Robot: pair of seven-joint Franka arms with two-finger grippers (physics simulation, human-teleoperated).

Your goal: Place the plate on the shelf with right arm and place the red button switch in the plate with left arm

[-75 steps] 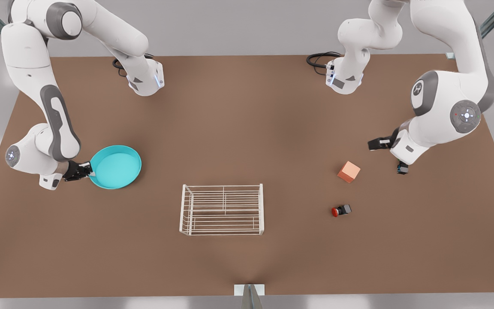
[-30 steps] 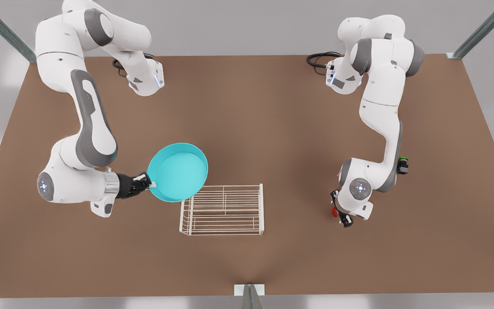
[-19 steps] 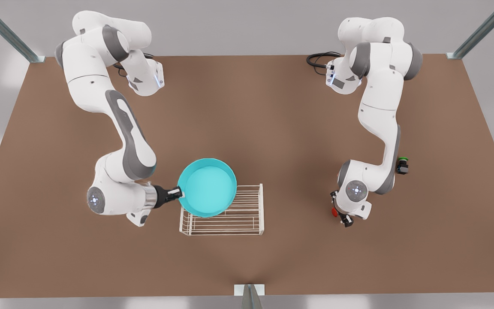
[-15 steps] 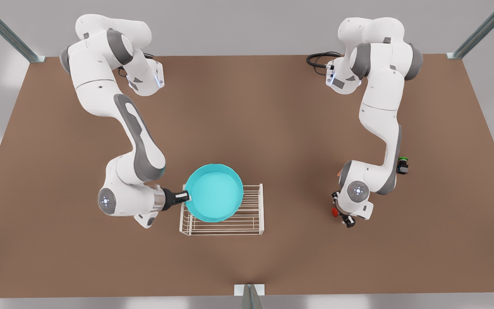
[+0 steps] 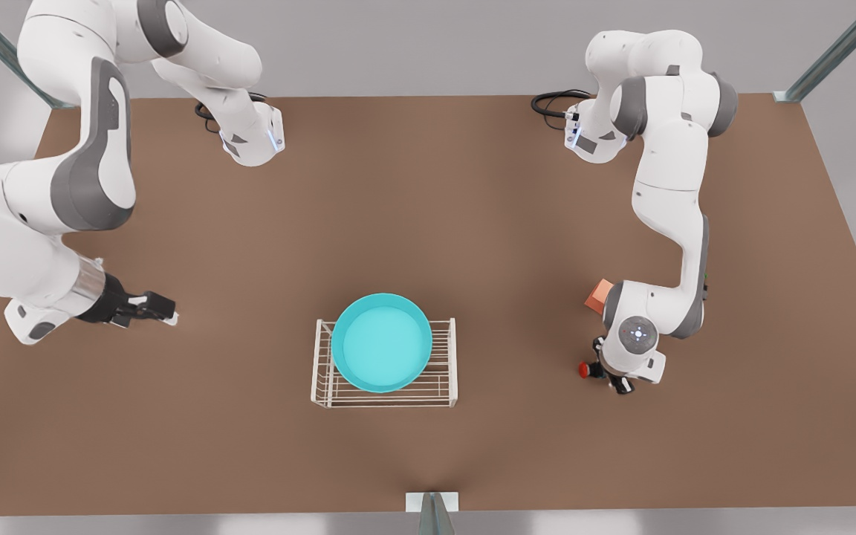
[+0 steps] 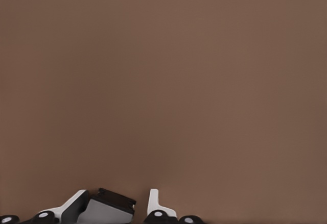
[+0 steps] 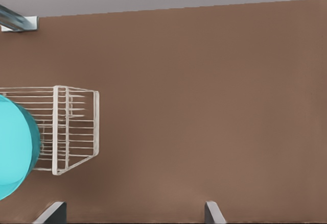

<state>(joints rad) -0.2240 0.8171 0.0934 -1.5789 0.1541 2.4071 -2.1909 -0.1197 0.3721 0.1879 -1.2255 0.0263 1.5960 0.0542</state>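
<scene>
- The brown tabletop (image 5: 472, 223) is carrying everything here.
- The right arm (image 5: 93, 148) is sitting at the front view's left. The right gripper (image 5: 169, 312) is hovering high over bare tabletop, well apart from the rack, with its jaws spread wide and nothing in them. I'm guessing its half of the job is done.
- The left arm (image 5: 666, 186) is reaching down at the front view's right, so it's on the pickup.
- The white wire shelf (image 5: 446, 371) is standing in the middle.
- The turquoise plate (image 5: 381, 342) is lying flat on top of the shelf, ready to take the switch.
- An orange cube (image 5: 597, 296) is peeking out from behind the left arm, just clutter.
- The red button switch (image 5: 585, 369) is lying sideways, with the left gripper (image 5: 606, 369) pinching its dark body between its jaws.
</scene>
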